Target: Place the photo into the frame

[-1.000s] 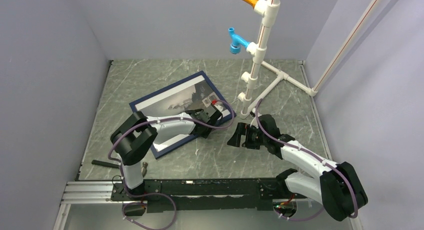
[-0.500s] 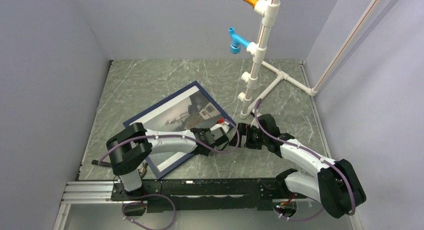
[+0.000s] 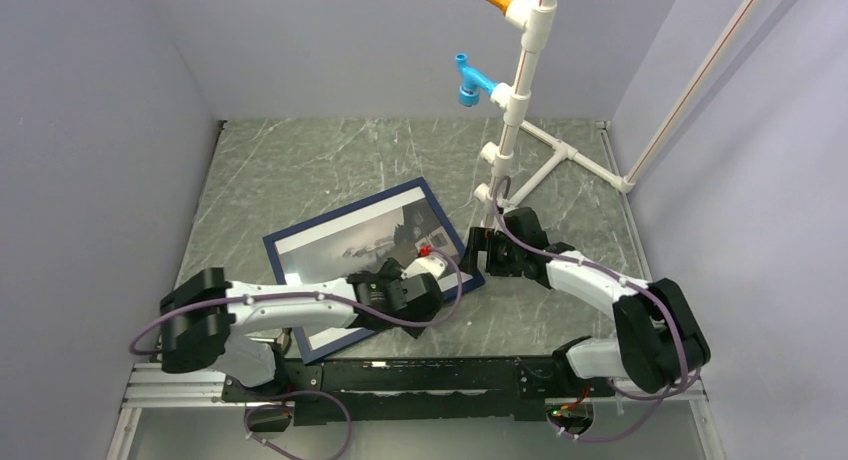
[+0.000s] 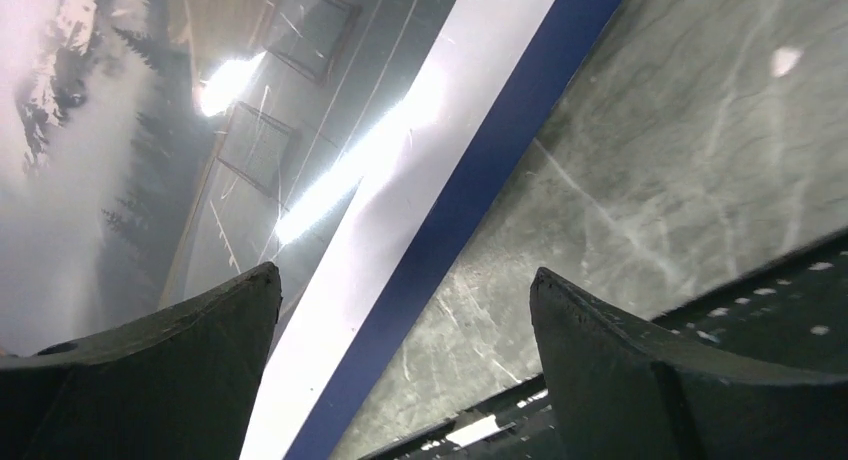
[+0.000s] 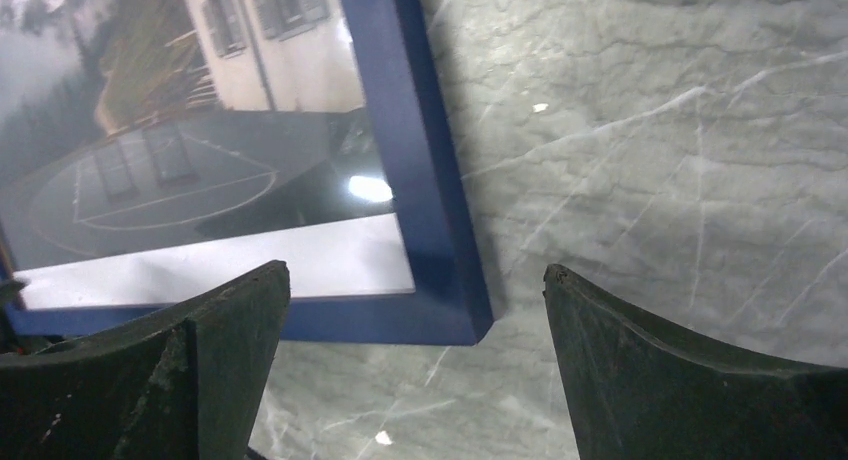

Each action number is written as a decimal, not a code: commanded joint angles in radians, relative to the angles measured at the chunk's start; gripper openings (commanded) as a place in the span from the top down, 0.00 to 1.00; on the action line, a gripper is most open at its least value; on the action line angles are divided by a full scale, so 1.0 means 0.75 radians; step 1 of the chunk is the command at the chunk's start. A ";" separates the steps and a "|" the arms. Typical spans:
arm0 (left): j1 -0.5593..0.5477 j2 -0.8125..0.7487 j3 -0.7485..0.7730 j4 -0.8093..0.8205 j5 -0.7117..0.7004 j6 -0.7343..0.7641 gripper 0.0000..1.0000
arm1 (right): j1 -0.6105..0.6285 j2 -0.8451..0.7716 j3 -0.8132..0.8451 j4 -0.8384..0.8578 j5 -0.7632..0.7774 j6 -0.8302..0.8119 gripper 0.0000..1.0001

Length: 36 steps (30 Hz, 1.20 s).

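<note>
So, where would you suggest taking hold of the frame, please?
Probably the navy rail at its right corner, from the right: the frame lies flat on the table, the photo filling it, so only its outer edge is free, beside the open right gripper.

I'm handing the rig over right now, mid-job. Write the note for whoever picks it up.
Left gripper: open, holding nothing, low over the near-right rail of the frame.
Right gripper: open, empty, above the frame's right corner.
The photo lies picture up inside the frame, navy face up, flat on the table.
Done: the photo appears to sit within the rails.
Left: confirm it sits flush at every corner, then withdraw both arms.
</note>
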 commanded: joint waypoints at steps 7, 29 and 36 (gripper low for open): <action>0.130 -0.285 -0.057 0.079 0.204 -0.193 0.02 | 0.015 0.214 0.047 0.206 0.016 -0.028 0.21; 0.294 -0.341 -0.130 0.032 0.284 -0.390 0.03 | 0.087 0.112 -0.327 0.468 0.084 0.424 1.00; 0.424 -0.410 -0.224 -0.003 0.327 -0.446 0.03 | 0.088 0.085 -0.352 0.500 0.118 0.579 1.00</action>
